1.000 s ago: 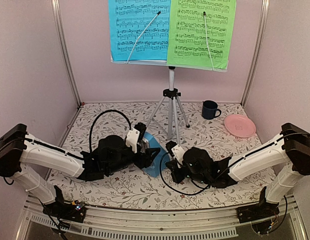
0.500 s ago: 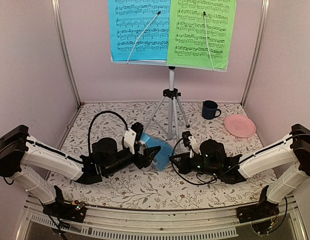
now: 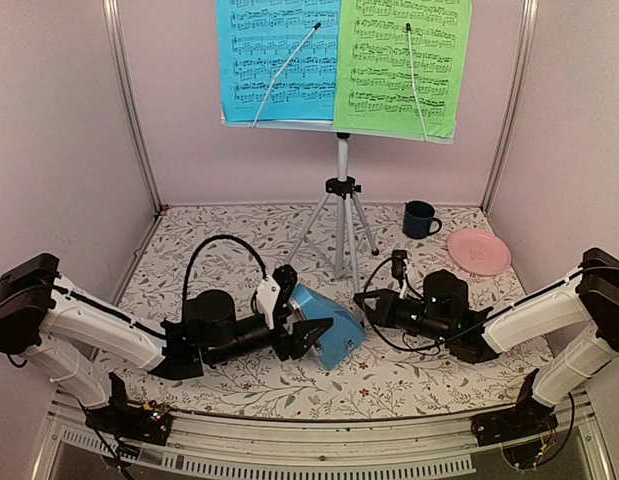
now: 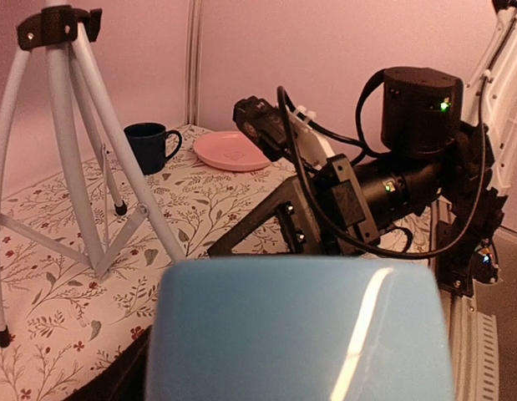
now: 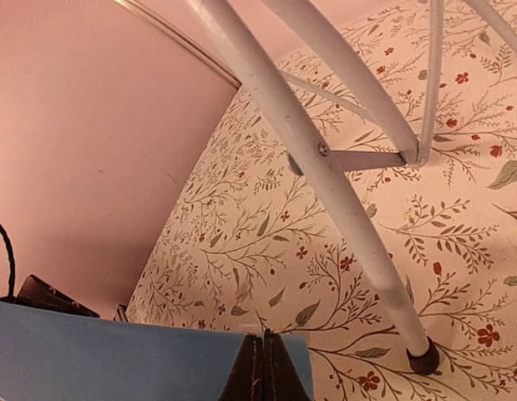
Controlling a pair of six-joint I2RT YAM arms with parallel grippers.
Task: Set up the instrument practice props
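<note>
Our left hand (image 3: 305, 336) clasps the blue metronome (image 3: 335, 328), tilted low at the counter (image 3: 419, 372) in front of the music stand (image 3: 341, 205); our right hand (image 3: 369, 306), pinched closed, sits just beside it. We judge it light, rigid and glossy (so slippery): hold its flat sides

Left pincer (image 3: 306, 336) around tilted blue metronome (image 3: 335, 334).

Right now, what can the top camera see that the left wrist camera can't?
Only the top camera shows the blue sheet and green sheet up high, plus the left claw gripping the metronome. The left wrist camera shows little green lights glowing on the right arm. Both show the metronome, the tripod, the dark mug, the pink plate and the right claw.
</note>
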